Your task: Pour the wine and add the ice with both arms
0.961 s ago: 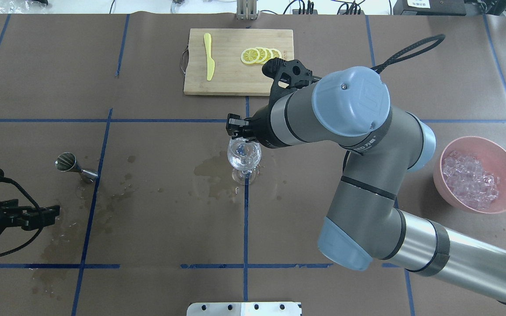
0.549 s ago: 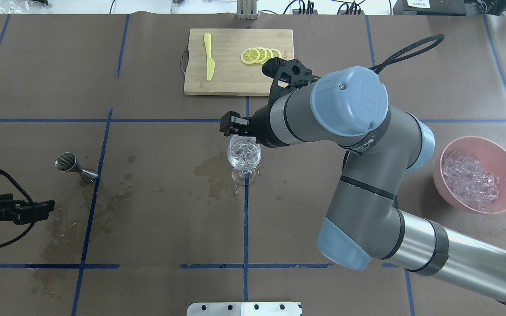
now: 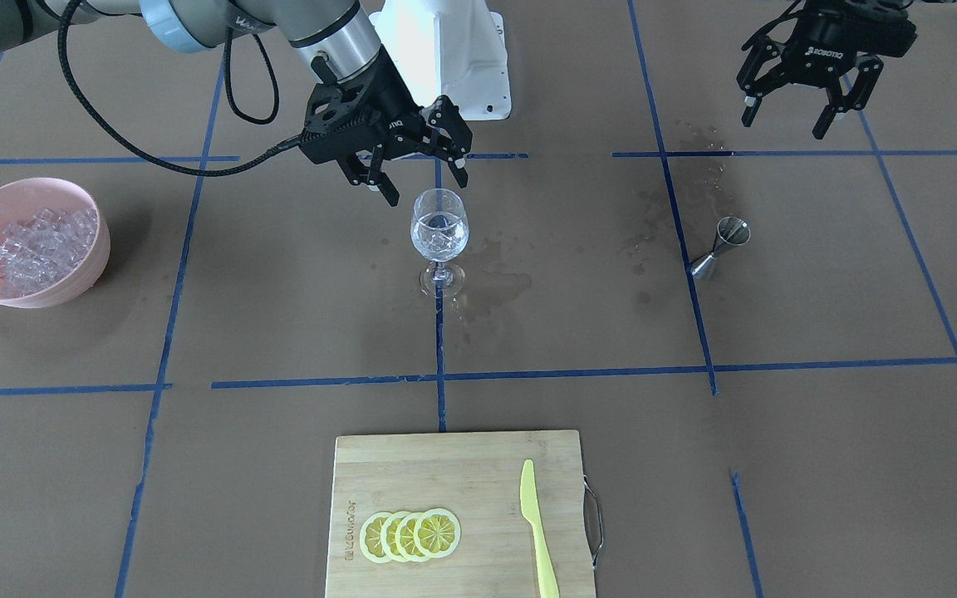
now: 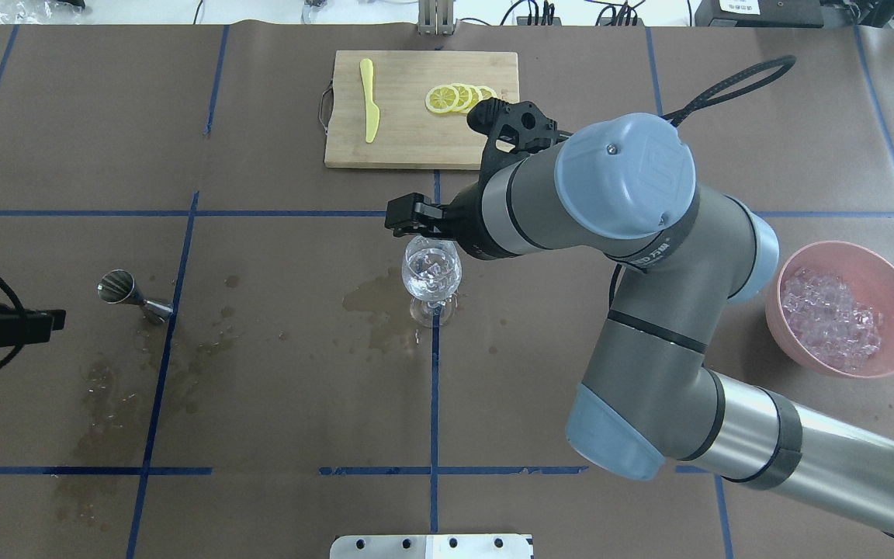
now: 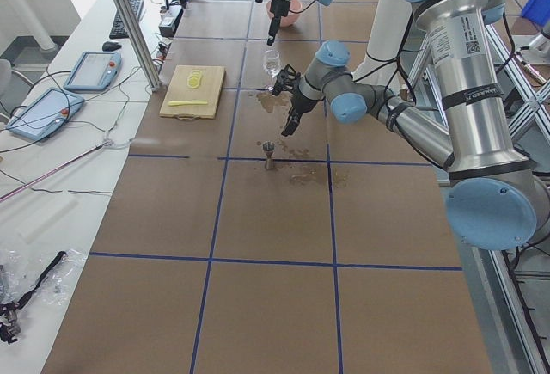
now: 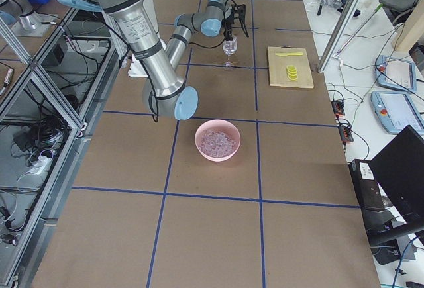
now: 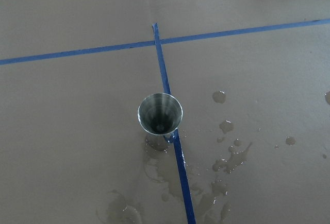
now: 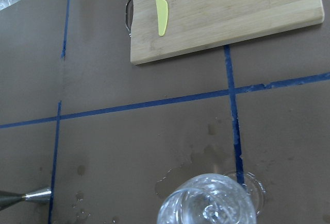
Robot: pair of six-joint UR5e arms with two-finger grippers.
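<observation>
1. Clock directions are read from the overhead view, with 12 the far edge from the robot.
2. The clear stemmed wine glass [image 3: 439, 232] stands upright at the middle of the brown paper-covered table [image 3: 279, 332], on a blue tape crossing line.
3. The clear colourless wine [image 3: 440, 246] sits low in the glass bowl, and a few small clear ice cubes [image 3: 437, 226] are in with it.
4. The right black two-finger gripper [image 3: 429, 189] hangs just above the glass rim without touching it. Its fingers are spread wide and it is empty.
5. The left black two-finger gripper [image 3: 784, 124] is well apart, at 9 o'clock over the table. Its fingers are also wide apart, with nothing held.
6. The small steel cone jigger [image 3: 719, 245] is upright at 9 o'clock of the glass, with wet spots around its foot.
7. The pink round bowl [image 3: 71, 286] is at 3 o'clock and holds the heap of ice cubes [image 3: 30, 241].
8. The bamboo cutting board [image 3: 462, 473] is at 12 o'clock. Yellow lemon slices [image 3: 410, 536] and a yellow plastic knife [image 3: 537, 523] lie on it.
9. A wet stain [image 3: 503, 282] is on the paper just beside the glass foot, at 9 o'clock.
</observation>
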